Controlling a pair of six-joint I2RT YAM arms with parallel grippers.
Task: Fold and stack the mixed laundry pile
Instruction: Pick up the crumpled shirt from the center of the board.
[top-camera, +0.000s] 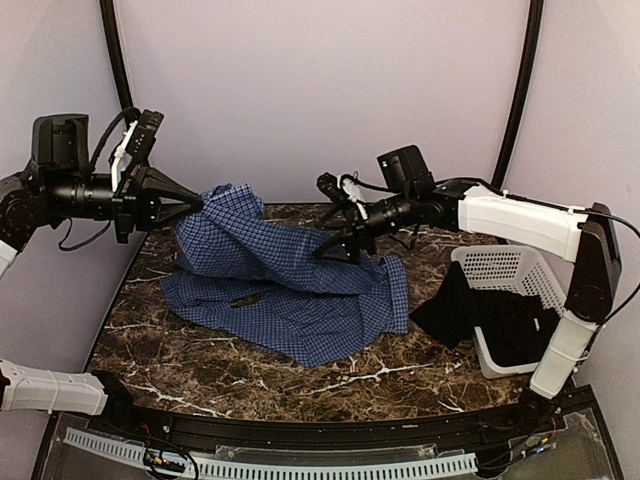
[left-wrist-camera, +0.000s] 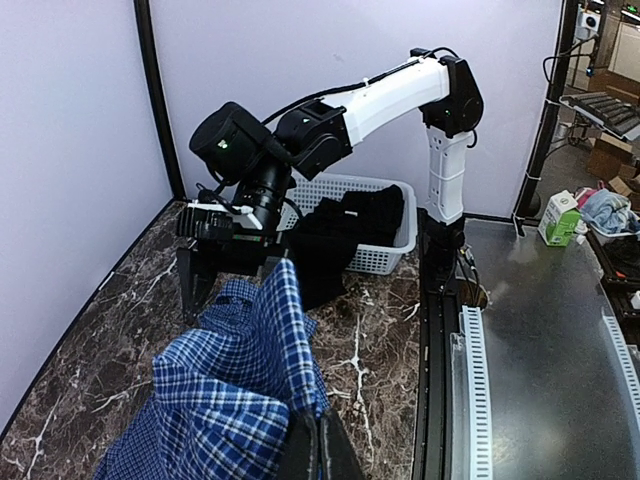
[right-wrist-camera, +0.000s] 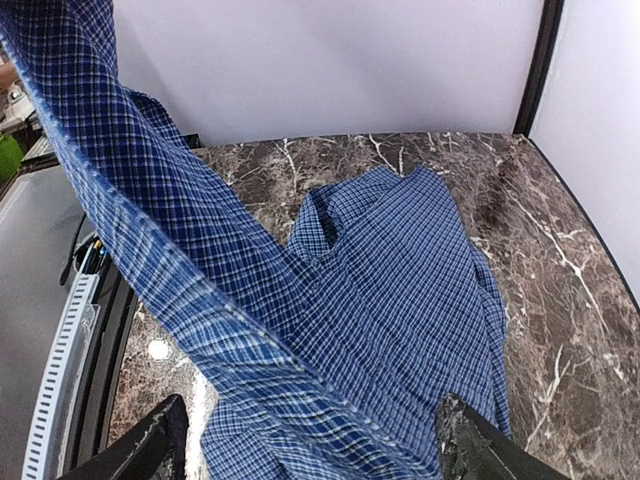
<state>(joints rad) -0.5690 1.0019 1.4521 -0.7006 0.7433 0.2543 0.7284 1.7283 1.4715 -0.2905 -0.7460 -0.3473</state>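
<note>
Clamping a raised edge of the blue-and-white checked shirt (top-camera: 300, 300), our left end effector (top-camera: 197, 206) has its fingers pressed together on the cloth, at about 10 o'clock over the bench (top-camera: 200, 370). From that grip we see the cloth lifted into a peak that slopes down toward the bench centre.

Our right end effector (top-camera: 335, 237) hangs just past the centre, toward 12 o'clock, close above the shirt. Its fingers (right-wrist-camera: 150, 450) stand wide apart in the right wrist view, with a hemmed band of the checked cloth crossing in front of them. We cannot tell whether either finger touches the cloth.

Most of the shirt lies rumpled across the middle of the bench, spreading from 9 o'clock to just right of centre, and its folds show in the right wrist view.

At 3 o'clock we see the plain black garment (top-camera: 455, 310). Part of it is inside the white perforated basket (top-camera: 520, 270), and part spills over the basket's edge onto the marble, just beside the shirt's right edge.
</note>
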